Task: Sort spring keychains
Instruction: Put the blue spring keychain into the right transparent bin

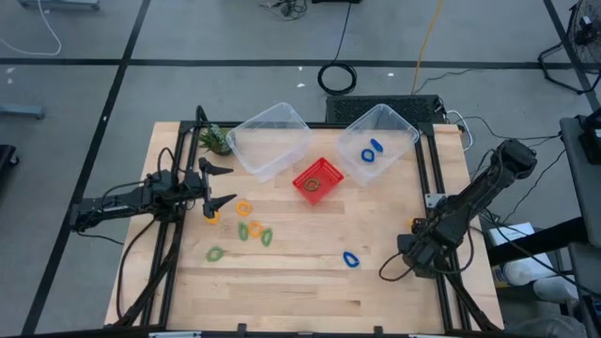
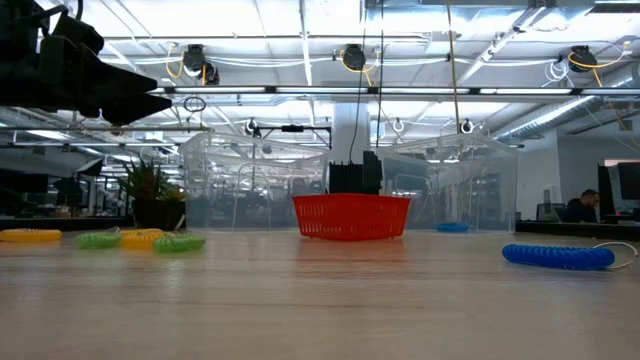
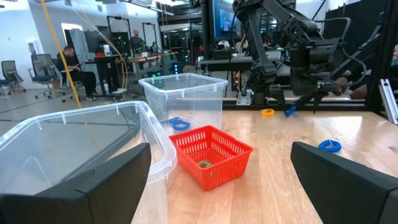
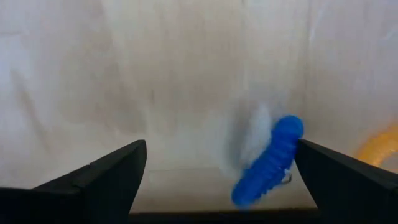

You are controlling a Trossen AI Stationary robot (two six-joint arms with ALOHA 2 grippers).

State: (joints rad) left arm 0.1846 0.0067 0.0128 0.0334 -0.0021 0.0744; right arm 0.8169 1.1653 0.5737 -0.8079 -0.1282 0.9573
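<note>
Spring keychains lie on the wooden table: orange ones (image 1: 243, 207), green ones (image 1: 267, 237) and a blue one (image 1: 350, 259). Two blue ones (image 1: 371, 150) sit in the right clear bin. My left gripper (image 1: 225, 184) hovers open above the table's left part, near the orange and green group, facing the bins. My right gripper (image 1: 413, 252) is low at the table's right edge, pointing down and open. In the right wrist view another blue keychain (image 4: 268, 163) lies between my right gripper's (image 4: 221, 149) spread fingers, nearer one finger. An orange keychain (image 4: 379, 146) lies just outside them.
A red mesh basket (image 1: 317, 178) with a small item inside stands between the left clear bin (image 1: 268, 139) and the right clear bin (image 1: 380, 141) at the far side. A small green plant (image 1: 214, 139) sits at the far left. Bare wood lies along the near edge.
</note>
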